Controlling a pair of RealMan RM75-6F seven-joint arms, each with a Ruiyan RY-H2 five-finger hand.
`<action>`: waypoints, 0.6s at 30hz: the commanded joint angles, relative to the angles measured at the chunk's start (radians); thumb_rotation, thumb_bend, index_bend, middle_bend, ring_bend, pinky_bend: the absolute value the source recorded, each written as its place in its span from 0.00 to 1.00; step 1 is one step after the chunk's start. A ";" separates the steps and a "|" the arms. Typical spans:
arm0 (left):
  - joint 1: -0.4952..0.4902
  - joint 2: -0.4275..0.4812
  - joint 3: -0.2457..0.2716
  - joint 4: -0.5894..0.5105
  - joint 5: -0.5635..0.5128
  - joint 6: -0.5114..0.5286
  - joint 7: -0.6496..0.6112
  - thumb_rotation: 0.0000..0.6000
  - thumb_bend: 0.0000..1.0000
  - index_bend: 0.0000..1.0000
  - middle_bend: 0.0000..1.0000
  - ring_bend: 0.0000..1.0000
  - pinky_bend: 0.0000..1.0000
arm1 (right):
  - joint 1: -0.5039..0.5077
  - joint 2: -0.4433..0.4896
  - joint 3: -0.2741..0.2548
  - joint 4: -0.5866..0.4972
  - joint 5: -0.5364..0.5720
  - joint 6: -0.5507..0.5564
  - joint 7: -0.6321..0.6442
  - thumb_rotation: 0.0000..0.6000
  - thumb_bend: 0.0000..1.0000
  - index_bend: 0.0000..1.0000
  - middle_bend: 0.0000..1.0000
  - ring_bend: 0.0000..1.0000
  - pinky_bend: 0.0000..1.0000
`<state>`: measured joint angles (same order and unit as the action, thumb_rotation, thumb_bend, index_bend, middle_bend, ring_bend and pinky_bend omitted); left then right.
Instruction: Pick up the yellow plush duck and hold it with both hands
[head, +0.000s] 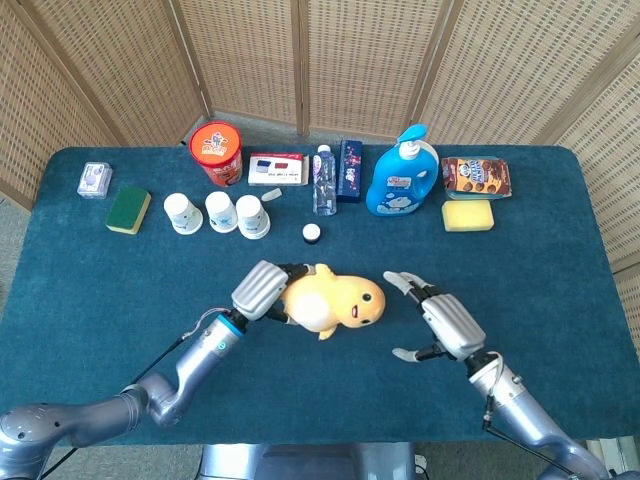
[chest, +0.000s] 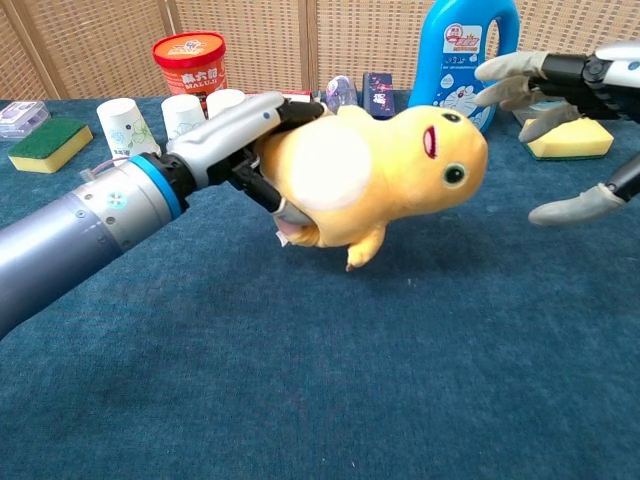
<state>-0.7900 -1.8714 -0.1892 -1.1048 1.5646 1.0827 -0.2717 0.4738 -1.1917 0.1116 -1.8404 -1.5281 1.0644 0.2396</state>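
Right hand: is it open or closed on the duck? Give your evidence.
Open. The right hand has its fingers spread, with a gap to the duck, which the left hand holds.

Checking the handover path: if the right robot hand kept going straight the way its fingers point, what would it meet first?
Most likely the yellow plush duck's head, held by the left robot hand; the open right robot hand faces it across a small gap.
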 joint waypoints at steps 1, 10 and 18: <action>-0.023 0.012 -0.017 -0.045 -0.042 -0.052 0.053 1.00 0.12 0.62 0.62 0.54 0.75 | 0.009 -0.004 0.002 -0.010 0.008 -0.007 -0.014 1.00 0.00 0.00 0.12 0.07 0.20; -0.060 0.030 -0.051 -0.126 -0.111 -0.119 0.142 1.00 0.12 0.62 0.62 0.54 0.75 | 0.037 -0.034 0.008 -0.019 0.045 -0.038 -0.058 1.00 0.00 0.00 0.11 0.07 0.20; -0.078 0.024 -0.068 -0.167 -0.142 -0.126 0.175 1.00 0.12 0.62 0.62 0.54 0.75 | 0.057 -0.067 0.008 -0.008 0.082 -0.063 -0.095 1.00 0.00 0.03 0.15 0.08 0.20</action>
<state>-0.8659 -1.8452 -0.2549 -1.2684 1.4263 0.9576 -0.0991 0.5294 -1.2559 0.1196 -1.8497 -1.4483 1.0029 0.1466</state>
